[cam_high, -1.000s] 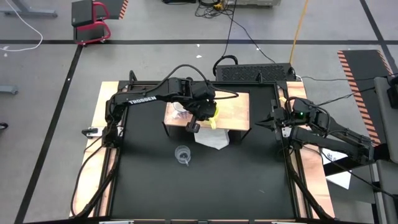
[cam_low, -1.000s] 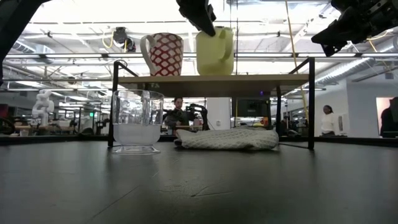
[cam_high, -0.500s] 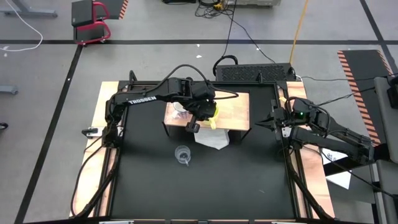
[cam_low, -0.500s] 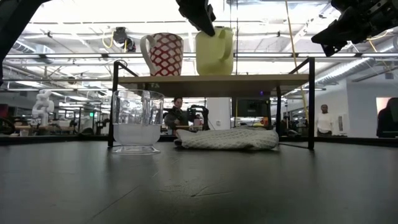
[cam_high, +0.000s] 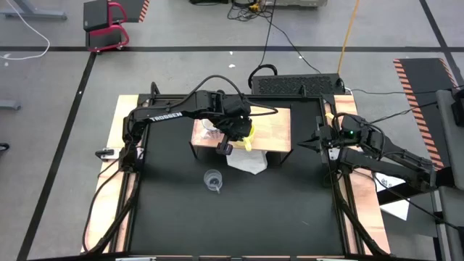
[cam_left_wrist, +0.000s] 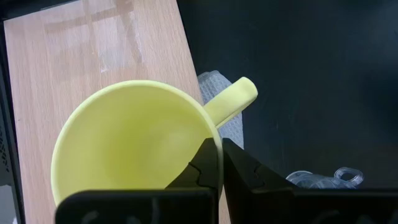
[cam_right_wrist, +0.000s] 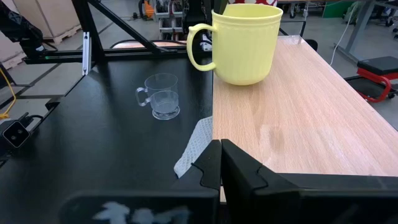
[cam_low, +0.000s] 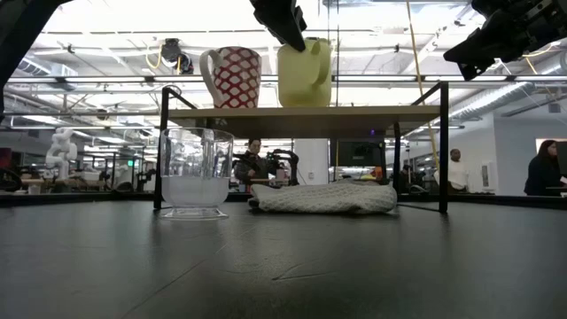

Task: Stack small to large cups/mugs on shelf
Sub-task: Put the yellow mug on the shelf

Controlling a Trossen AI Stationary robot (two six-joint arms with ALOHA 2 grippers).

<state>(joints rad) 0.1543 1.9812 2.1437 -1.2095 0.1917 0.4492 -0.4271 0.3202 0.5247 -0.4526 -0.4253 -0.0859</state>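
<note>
The low rectangular light-wood shelf on a black frame (cam_high: 272,130) sits in the upper middle of the high view, at the far part of the black table (cam_high: 232,210). On it stand 2 mugs. In the low view the white handled mug with a red lattice pattern (cam_low: 232,77) is at upper left of centre, and the pale yellow handled mug (cam_low: 306,74) is just right of it, near but apart.

The left gripper (cam_low: 285,22) reaches in from the left of the high view and hangs at the yellow mug's rim; in the left wrist view its 2 dark fingers (cam_left_wrist: 210,167) are on either side of the rim, one inside the mug and one outside. Whether they touch the mug cannot be told.

The small clear glass cup with a handle (cam_high: 213,180) stands on the table in front of the shelf, lower centre-left of the high view, well apart from both mugs. A white knitted cloth (cam_low: 323,197) lies partly under the shelf's front edge.

The right gripper (cam_high: 324,142) waits at the right edge of the table, its fingers pressed together and empty, well apart from the shelf.

People are in the room beyond, far right of the low view.
</note>
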